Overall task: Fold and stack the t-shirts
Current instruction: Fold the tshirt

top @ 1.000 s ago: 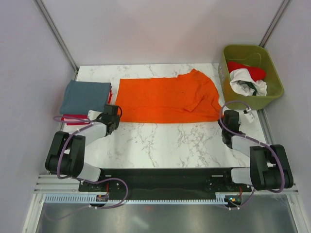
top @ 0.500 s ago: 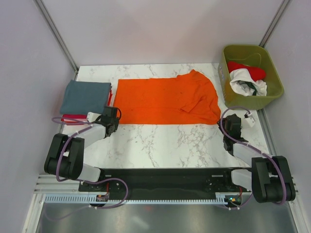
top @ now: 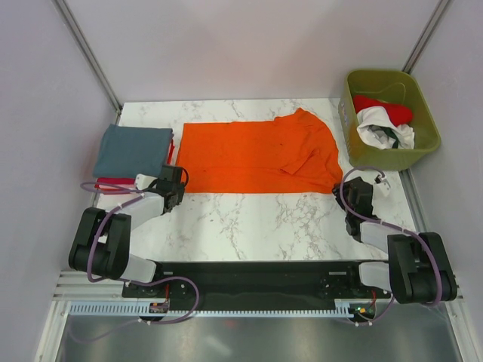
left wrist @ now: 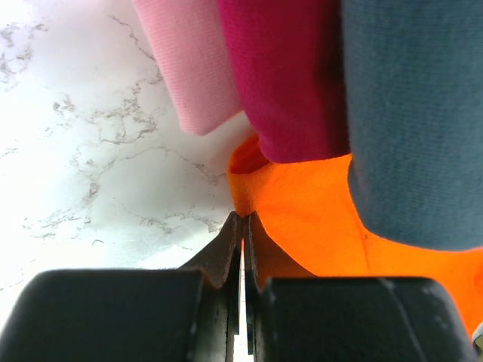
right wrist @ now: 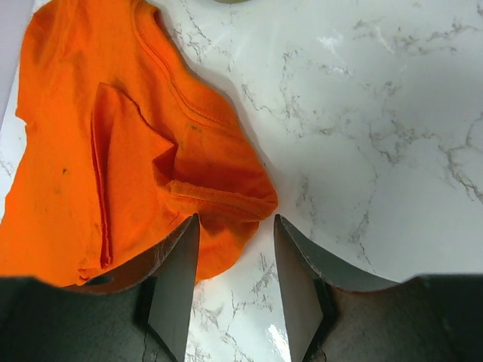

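Orange t-shirt [top: 256, 154] spread flat and unfolded across the far middle of the marble table [top: 249, 219], collar end to the right; presumably laid open so that a first fold can be taken cleanly.

Top view: left gripper [top: 178, 177] at the shirt's near-left corner, right gripper [top: 349, 188] at its near-right edge, one arm per end as for drawing the near hem straight. Far left, just beside the shirt, a folded grey-blue t-shirt [top: 132, 149] on top of a red t-shirt [top: 113, 182]: the stack, kept clear of the working area. Far right, on the table's far corner, olive bin [top: 423, 143] with a crumpled red tee [top: 385, 108] and a white t-shirt [top: 385, 130], evidently yet to be folded.

Left wrist view: jaws clenched tight, tips at the orange hem corner and apparently pinching it, the corner curled up off the marble. Just beyond, edges of a pink cloth [left wrist: 192, 68], the red and the grey-blue layers.

Right wrist view: jaws parted, one on each side of the shirt's near-right edge, a sleeve fold between them but nothing gripped; cloth flat on the marble. Probably poised for a fresh hold.
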Action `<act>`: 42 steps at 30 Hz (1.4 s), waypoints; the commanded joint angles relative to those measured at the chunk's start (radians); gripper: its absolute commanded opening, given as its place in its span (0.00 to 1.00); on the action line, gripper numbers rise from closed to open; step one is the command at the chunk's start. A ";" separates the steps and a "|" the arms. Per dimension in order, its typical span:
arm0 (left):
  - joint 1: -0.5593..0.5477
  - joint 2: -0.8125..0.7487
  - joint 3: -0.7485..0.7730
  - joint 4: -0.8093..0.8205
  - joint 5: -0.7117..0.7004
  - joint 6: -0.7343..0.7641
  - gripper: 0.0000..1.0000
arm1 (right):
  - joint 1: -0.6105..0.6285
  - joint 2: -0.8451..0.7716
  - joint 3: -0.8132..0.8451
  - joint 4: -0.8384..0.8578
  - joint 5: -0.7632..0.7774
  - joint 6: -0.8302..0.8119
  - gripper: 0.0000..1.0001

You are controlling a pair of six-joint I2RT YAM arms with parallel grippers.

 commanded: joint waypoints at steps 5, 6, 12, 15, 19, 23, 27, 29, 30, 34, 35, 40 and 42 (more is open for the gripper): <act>0.007 -0.027 0.007 -0.015 -0.039 0.034 0.02 | -0.002 0.149 0.041 0.122 -0.010 0.034 0.49; 0.007 -0.025 0.005 -0.017 -0.039 0.032 0.02 | -0.002 0.162 0.046 0.130 -0.004 0.034 0.47; 0.006 -0.024 0.002 -0.017 -0.035 0.035 0.02 | -0.002 0.154 0.072 0.068 0.081 0.018 0.19; 0.006 -0.025 0.007 -0.020 -0.030 0.052 0.02 | -0.002 0.100 0.070 0.035 0.106 0.008 0.02; 0.007 -0.056 0.007 -0.035 -0.027 0.058 0.02 | 0.003 0.008 0.076 -0.013 0.122 -0.011 0.00; 0.007 -0.100 0.028 -0.058 -0.022 0.103 0.02 | 0.010 -0.041 0.131 -0.111 0.131 -0.009 0.00; 0.009 -0.136 0.138 -0.173 -0.036 0.135 0.02 | 0.010 -0.062 0.280 -0.241 0.123 0.012 0.00; 0.010 -0.152 0.223 -0.217 -0.044 0.150 0.02 | 0.010 -0.059 0.360 -0.292 0.122 0.014 0.00; 0.017 -0.160 0.252 -0.259 -0.044 0.170 0.02 | 0.010 -0.053 0.445 -0.338 0.114 0.014 0.00; 0.030 -0.212 0.349 -0.320 -0.047 0.198 0.02 | 0.010 -0.059 0.598 -0.429 0.091 0.014 0.00; 0.032 -0.225 0.350 -0.322 -0.044 0.204 0.02 | 0.010 -0.065 0.604 -0.439 0.088 0.026 0.00; 0.037 -0.292 0.260 -0.334 -0.038 0.192 0.02 | 0.009 -0.148 0.482 -0.458 0.111 0.066 0.00; 0.035 -0.303 0.203 -0.334 -0.030 0.181 0.02 | 0.007 -0.192 0.410 -0.462 0.123 0.075 0.00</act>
